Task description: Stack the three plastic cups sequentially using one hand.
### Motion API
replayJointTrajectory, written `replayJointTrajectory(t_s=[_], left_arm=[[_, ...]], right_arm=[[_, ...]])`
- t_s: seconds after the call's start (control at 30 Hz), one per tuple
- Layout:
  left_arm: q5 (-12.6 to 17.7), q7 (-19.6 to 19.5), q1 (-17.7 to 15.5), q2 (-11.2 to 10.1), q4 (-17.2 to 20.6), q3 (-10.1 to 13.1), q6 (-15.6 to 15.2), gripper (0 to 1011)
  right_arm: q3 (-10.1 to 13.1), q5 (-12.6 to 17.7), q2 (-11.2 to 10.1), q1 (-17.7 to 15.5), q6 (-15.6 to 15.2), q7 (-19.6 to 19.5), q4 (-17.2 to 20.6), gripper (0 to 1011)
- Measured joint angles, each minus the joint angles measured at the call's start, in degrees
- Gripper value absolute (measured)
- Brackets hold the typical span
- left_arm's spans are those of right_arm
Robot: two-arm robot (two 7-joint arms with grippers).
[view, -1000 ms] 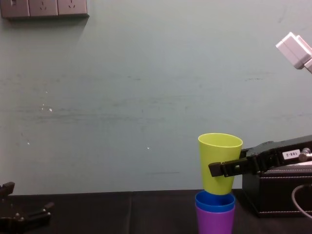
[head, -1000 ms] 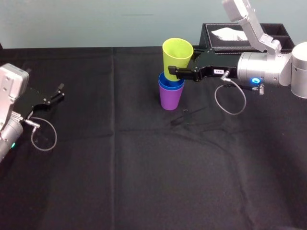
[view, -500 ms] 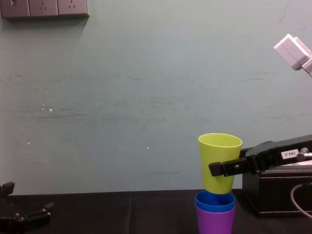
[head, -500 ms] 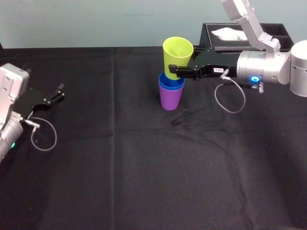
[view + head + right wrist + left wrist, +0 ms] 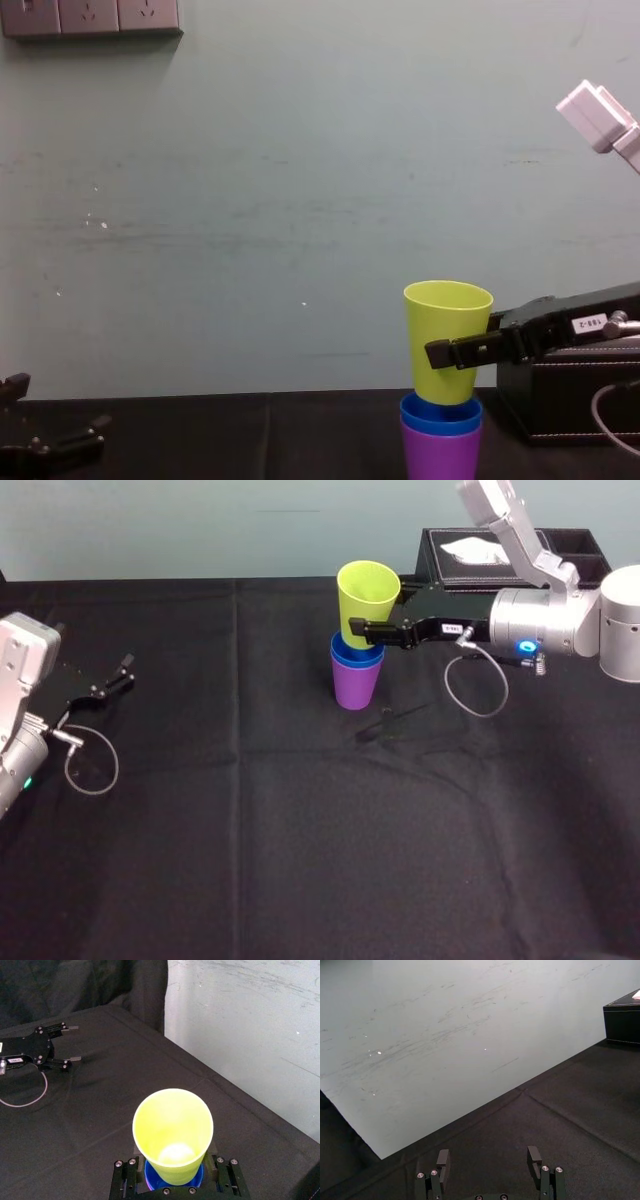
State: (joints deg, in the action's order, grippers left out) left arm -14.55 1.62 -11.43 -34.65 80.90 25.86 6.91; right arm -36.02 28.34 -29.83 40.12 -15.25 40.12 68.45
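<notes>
Clearly, yellow-green cup (image 5: 369, 592) sits between right gripper's (image 5: 360, 630) fingers (image 5: 455, 352).

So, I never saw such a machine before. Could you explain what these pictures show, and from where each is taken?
This is a robot with two silver arms, each ending in a gripper, a two-fingered clamp. One picture looks down from its head, one looks across the table from its chest, and one camera sits on each wrist. On the black table stands a purple cup with a blue cup nested inside it; a black tissue box stands behind. The right gripper is shut on a yellow-green cup, held upright with its base at the blue cup's mouth, not fully seated. The left gripper rests open at the table's left side, holding nothing.
</notes>
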Motion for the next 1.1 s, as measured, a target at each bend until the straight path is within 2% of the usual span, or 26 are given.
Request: replayJointTrajectory(t_s=[1.1], left_arm=[[0.00, 0.00, 0.00, 0.00, 0.00, 0.00, 0.00, 1010]], right_arm=[[-0.04, -0.91, 0.48, -0.30, 0.52, 0.56, -0.84, 711]])
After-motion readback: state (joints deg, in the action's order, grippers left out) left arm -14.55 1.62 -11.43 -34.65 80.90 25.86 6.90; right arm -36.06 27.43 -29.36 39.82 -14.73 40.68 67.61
